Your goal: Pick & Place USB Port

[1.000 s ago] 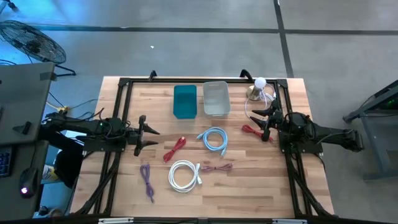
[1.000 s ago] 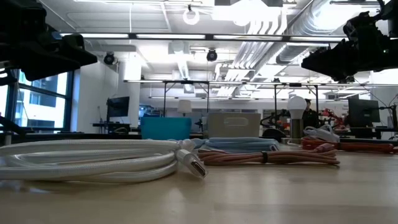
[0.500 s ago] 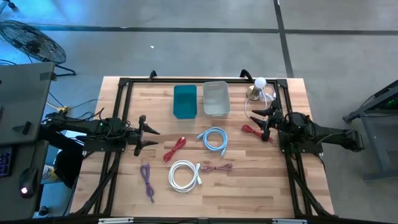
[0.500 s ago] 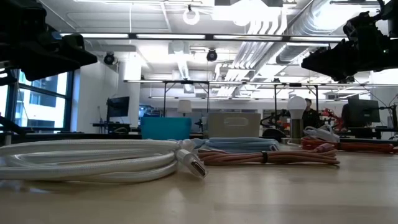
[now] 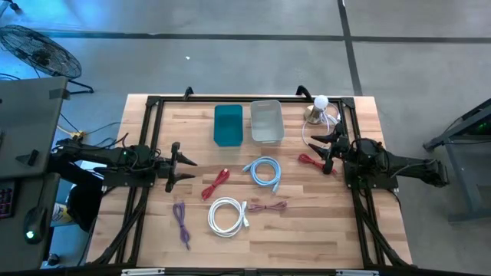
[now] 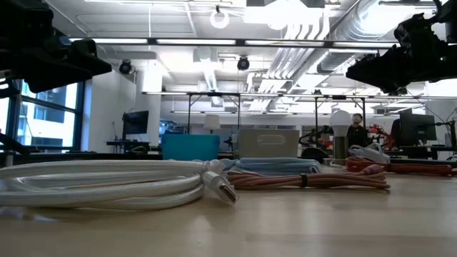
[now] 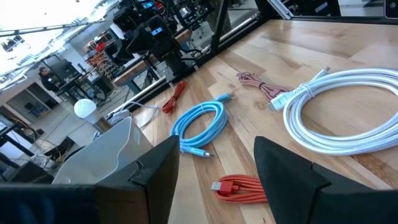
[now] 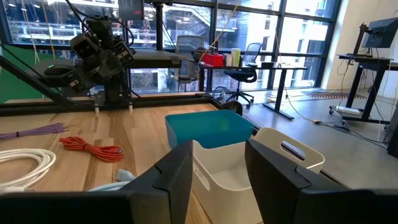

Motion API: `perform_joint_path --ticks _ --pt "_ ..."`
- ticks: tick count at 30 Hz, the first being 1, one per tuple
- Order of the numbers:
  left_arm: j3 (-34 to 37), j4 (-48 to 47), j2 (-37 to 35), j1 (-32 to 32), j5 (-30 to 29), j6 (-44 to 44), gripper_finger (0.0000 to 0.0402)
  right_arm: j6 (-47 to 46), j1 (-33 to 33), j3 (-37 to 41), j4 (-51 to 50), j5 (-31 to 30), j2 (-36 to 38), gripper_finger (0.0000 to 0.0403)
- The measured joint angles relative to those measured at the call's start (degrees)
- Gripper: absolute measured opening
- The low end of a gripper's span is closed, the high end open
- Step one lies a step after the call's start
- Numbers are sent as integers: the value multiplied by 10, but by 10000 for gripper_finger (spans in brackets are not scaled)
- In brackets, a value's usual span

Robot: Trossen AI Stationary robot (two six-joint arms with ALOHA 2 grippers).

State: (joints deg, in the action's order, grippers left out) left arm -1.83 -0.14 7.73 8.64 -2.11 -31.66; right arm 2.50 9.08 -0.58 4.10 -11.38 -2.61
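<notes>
Cables lie spread over the middle of the wooden tabletop (image 5: 307,230), none yet picked: a white coil (image 5: 227,215) toward the front edge, a light blue coil (image 5: 263,171) at the centre, a red bundle (image 5: 215,183) to its left, a pink cable (image 5: 265,205) beside the white coil, a purple cable (image 5: 181,221) near the front-left, and a second red cable (image 5: 313,162) near the right edge. Two bins stand side by side at the back edge, teal bin (image 5: 228,124) and white bin (image 5: 267,121), with a bulb lamp (image 5: 320,108) toward the back-right corner. Left gripper (image 5: 184,166) hovers at the left side, fingers parted wide and empty; the left wrist view shows a clear gap between them. Right gripper (image 5: 328,147) hovers at the right side, just by the second red cable, fingers likewise spread and holding nothing. Risks, as judgement: the task does not say which cable or which bin, so a wrong pick is likely. Loose coils can unspool or trail when lifted by one strand, dragging a neighbour; the white coil and pink cable lie nearly touching. A thin plug end may slip from the fingers. A trailing tail could hang over the bin rim. The right arm's reach also passes close to the lamp and its white cord.
</notes>
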Motion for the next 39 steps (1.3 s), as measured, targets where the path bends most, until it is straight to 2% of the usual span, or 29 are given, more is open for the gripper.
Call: perform_joint_path --ticks 10,35,39 --pt "0 0 0 0 0 0 202 -24 0 0 0 8 0 140" --pt "0 0 0 0 0 4 202 -10 0 0 -8 -5 0 140" --pt "0 6 0 0 -21 4 202 -10 0 0 -9 5 0 140"
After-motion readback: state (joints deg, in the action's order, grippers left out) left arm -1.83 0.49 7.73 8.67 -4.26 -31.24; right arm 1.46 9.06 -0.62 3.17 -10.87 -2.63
